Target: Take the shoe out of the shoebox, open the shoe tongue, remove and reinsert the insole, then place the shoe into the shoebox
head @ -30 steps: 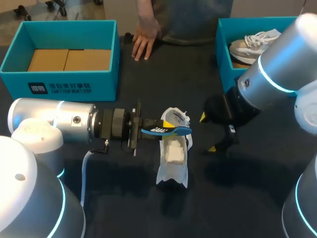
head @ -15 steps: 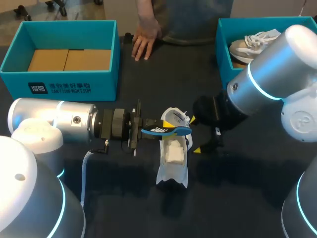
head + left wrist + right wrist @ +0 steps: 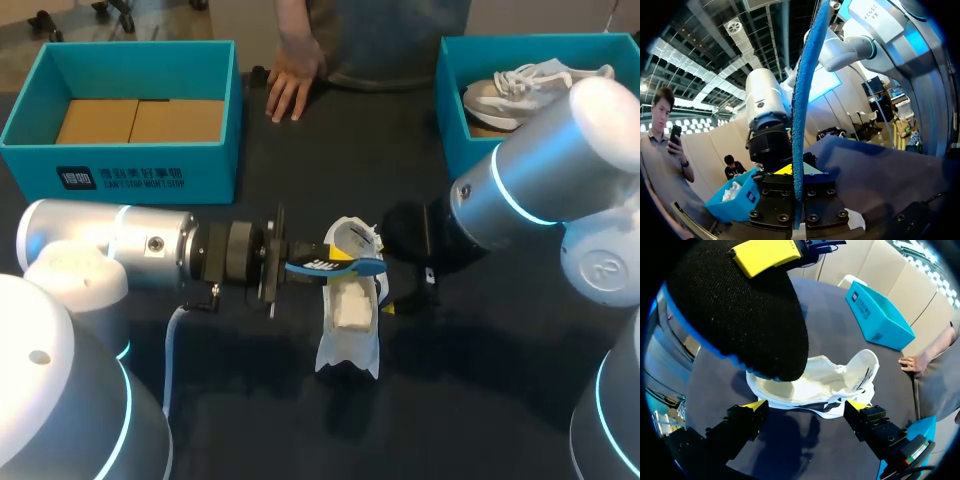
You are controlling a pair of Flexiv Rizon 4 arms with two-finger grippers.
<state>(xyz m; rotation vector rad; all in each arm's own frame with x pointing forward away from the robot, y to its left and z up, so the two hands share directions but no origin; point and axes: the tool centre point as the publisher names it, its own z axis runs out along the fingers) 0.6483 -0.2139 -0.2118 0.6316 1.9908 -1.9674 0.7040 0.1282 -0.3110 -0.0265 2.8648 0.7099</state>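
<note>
White shoe [image 3: 350, 310] out, on bench [image 3: 480, 400]. Insole [image 3: 335, 264] pulled, clamped in left jaws just above it. Right jaws spread, empty, beside shoe. Remaining: reinsert insole, rebox.

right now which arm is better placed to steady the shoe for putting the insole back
Right: the right gripper is open, close by the shoe; the left gripper is shut on the insole.

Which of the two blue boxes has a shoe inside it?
The right-hand box: a white laced shoe lies in it. The left-hand box shows only brown cardboard inside.
</note>
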